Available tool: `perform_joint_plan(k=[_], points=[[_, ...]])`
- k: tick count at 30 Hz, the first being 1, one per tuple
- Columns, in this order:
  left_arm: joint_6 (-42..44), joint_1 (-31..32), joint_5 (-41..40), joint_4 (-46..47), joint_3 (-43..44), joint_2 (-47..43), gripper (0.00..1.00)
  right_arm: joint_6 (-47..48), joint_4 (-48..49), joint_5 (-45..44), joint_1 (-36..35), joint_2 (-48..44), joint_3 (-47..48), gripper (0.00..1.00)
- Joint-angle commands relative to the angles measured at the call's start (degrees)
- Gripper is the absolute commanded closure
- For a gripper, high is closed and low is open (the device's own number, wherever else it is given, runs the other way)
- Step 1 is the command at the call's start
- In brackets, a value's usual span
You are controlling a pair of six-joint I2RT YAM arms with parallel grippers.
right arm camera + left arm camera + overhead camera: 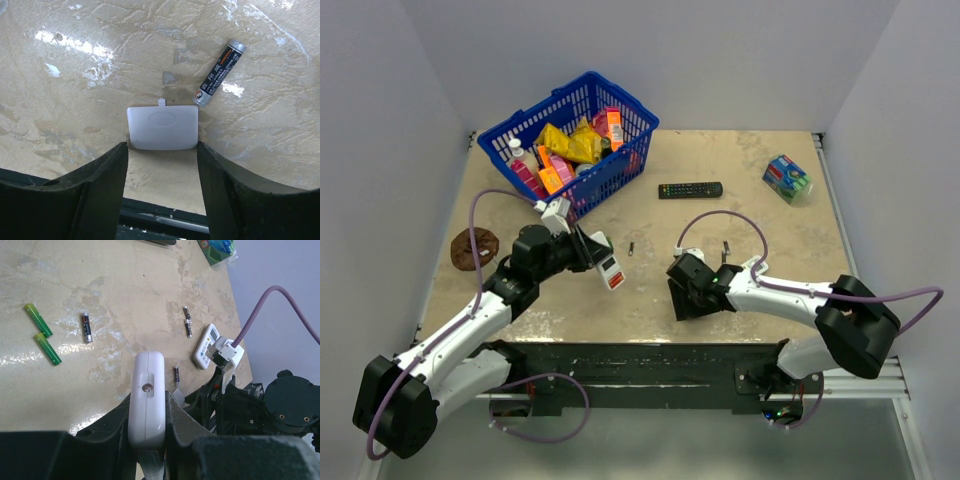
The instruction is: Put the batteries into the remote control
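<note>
Over a beige marbled table (800, 235) walled in grey: gripping one remote, straddling a loose cover.

Nearest, clamping the left gripper (148, 412) hard onto the white remote control (148, 375), fingers pressing its front and back faces, pointing its end out toward the tabletop. Spreading the right gripper (162, 150) partly open around a white battery cover (162, 125) lying flat, fingertips at its near corners, contact impossible to judge. Just beyond, meeting a black battery (220, 74) beside the cover's far corner. Further out, finding two green batteries (47, 348) and other black batteries (86, 327) lying loose. Farthest back, taking in a long black remote (690, 189) and a blue basket (610, 175) stuffed with packets.
</note>
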State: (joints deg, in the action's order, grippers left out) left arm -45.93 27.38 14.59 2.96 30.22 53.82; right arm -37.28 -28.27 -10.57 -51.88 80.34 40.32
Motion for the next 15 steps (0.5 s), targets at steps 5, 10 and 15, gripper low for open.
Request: perform_joint_plan(k=[5,10,15], points=[[-2.2,-0.4,0.0,5.2,0.6,-0.8,1.00,-1.9,0.6,-1.0,-0.6,-0.5,-1.0,0.45],[-3.2,-0.4,-0.3,6.0,0.5,-0.8,1.00,-3.4,0.8,-2.0,-0.9,0.7,-0.9,0.39],[-3.5,-0.4,-0.7,5.9,0.3,-0.8,1.00,-4.5,-0.2,-3.9,-1.5,2.9,0.0,0.36]])
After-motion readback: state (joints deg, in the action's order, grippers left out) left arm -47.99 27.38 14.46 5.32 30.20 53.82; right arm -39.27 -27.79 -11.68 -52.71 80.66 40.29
